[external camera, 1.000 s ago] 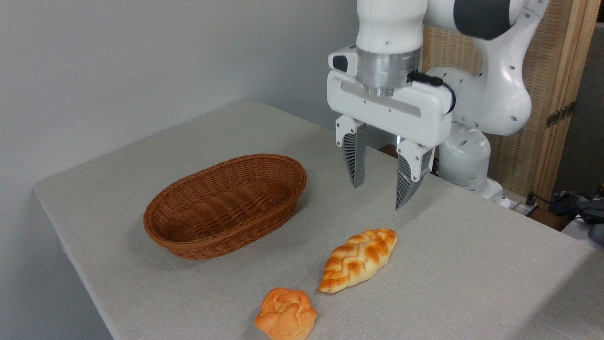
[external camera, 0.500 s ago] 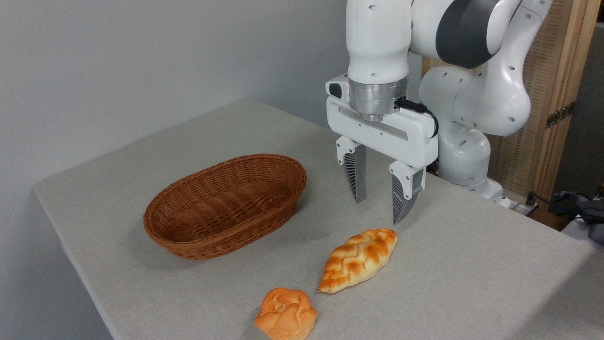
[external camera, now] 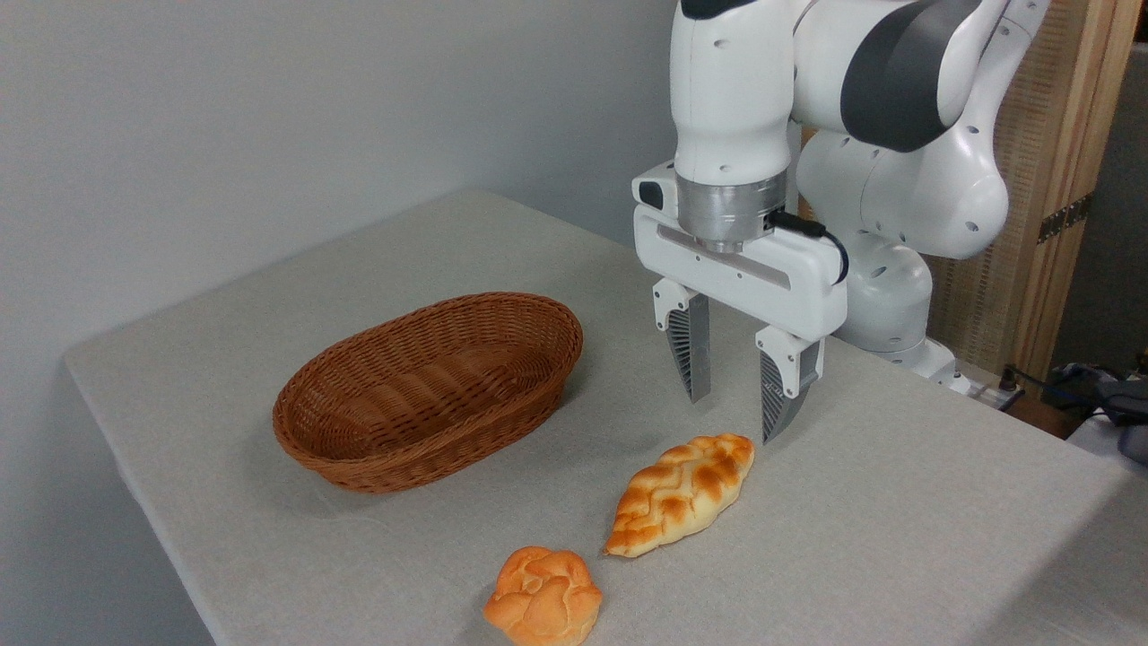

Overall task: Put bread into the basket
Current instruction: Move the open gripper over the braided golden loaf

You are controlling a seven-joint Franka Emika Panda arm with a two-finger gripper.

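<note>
While the gripper (external camera: 734, 420) hangs above the table (external camera: 897, 529) with its two ribbed fingers (external camera: 691, 354) pointing down and spread wide, nothing sits between them. Its right fingertip, as the picture shows it, ends just above the far tip of the braided loaf (external camera: 681, 493), though the view does not settle whether it touches.

That braided loaf lies flat on the grey cloth, its long axis running from about seven o'clock to one o'clock, golden yellow with browned ridges. At roughly eight o'clock from it, near but apart, rests the round knotted bun (external camera: 543, 597), close to the table's front edge. The wicker basket (external camera: 334, 453) stands at about ten o'clock from the loaf, well apart from it, upright on the cloth, its woven floor bare. A strip of open cloth lies between basket and loaf, and the bun stays off to the front side of that strip.

Behind the gripper, at about one o'clock, the white arm's base (external camera: 888, 305) rises from the table's far side, with a woven-panel wooden screen (external camera: 1049, 179) beyond it. A plain grey wall (external camera: 269, 117) backs the scene at left, and dark cables (external camera: 1090, 386) lie at the right edge.
</note>
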